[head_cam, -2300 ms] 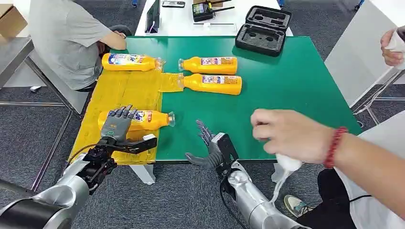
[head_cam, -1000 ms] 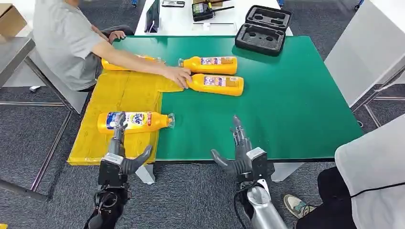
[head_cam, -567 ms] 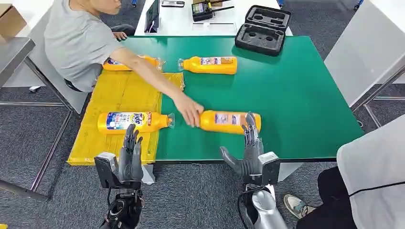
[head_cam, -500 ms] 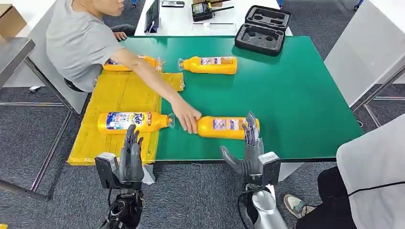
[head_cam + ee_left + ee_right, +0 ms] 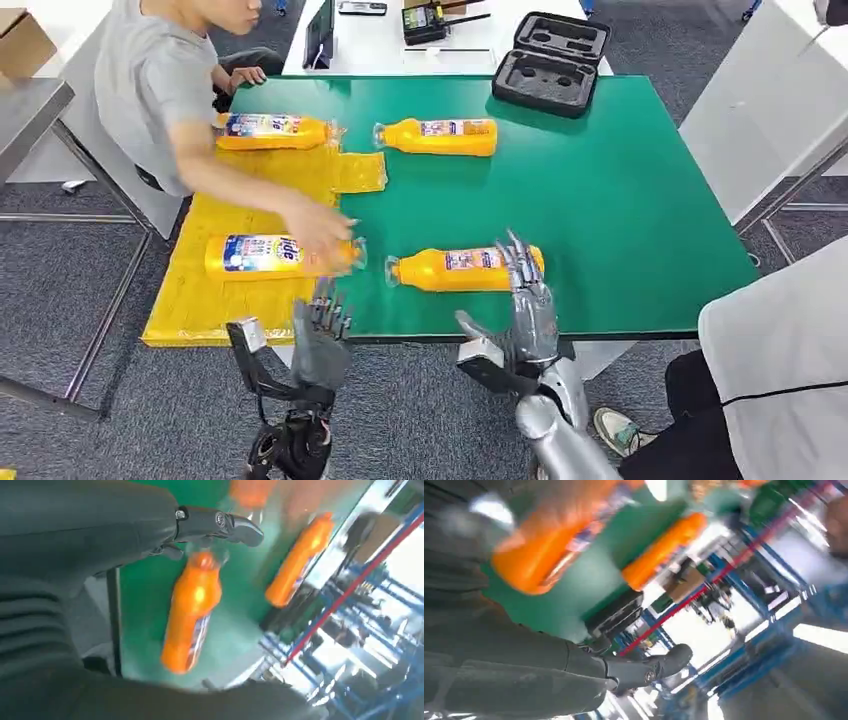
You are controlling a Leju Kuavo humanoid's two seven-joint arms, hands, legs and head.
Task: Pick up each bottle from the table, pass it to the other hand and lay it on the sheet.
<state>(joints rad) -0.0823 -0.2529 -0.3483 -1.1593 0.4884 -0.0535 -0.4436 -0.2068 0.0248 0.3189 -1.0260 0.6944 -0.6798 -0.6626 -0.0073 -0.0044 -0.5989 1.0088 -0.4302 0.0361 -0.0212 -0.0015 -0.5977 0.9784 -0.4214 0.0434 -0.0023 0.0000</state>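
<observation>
1. Head view: two bottles (image 5: 280, 254) lie on the yellow sheet (image 5: 250, 195), two more on the green table (image 5: 620, 190); near bottle (image 5: 462, 270) just beyond right hand (image 5: 525, 310). Both hands, left hand (image 5: 322, 335) included, spread and empty. Person's hand (image 5: 322, 232) over sheet; grey carpet, black case (image 5: 552, 62) at the back
2. Left wrist view: near bottle (image 5: 192, 610) ahead, ungrasped
3. Right wrist view: blurred, fingers look empty

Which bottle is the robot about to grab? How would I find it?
Look at the green table, at the edge nearest the robot. One orange bottle lies there on bare green, by the right hand. The other near bottle lies on the yellow sheet.
</observation>
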